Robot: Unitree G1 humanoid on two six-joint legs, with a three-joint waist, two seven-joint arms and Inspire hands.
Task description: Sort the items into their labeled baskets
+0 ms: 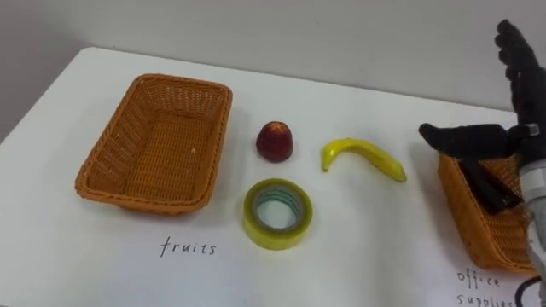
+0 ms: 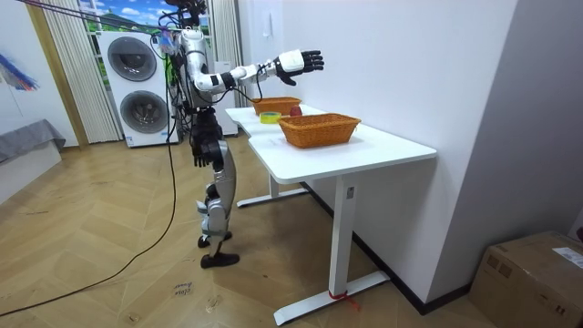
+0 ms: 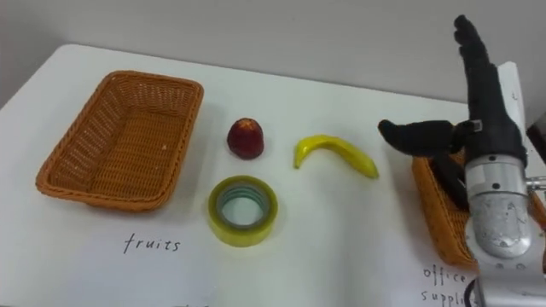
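Note:
A red apple (image 1: 275, 141), a yellow banana (image 1: 363, 156) and a roll of yellow tape (image 1: 256, 223) lie on the white table between two wicker baskets. The left basket (image 1: 115, 149) holds nothing. At the right edge, the other basket (image 1: 469, 205) has a dark object (image 1: 490, 192) lying in it. My right hand (image 3: 488, 111) is raised above that right basket, open, with fingers pointing forward and the thumb pointing left toward the banana, and it holds nothing. In the room view my left hand (image 2: 198, 150) hangs by my hip.
Handwritten labels sit on the table in front of each basket. A wall runs along the table's far edge. In the room view I stand at the table's far-left end, with washing machines (image 2: 137, 87) behind me.

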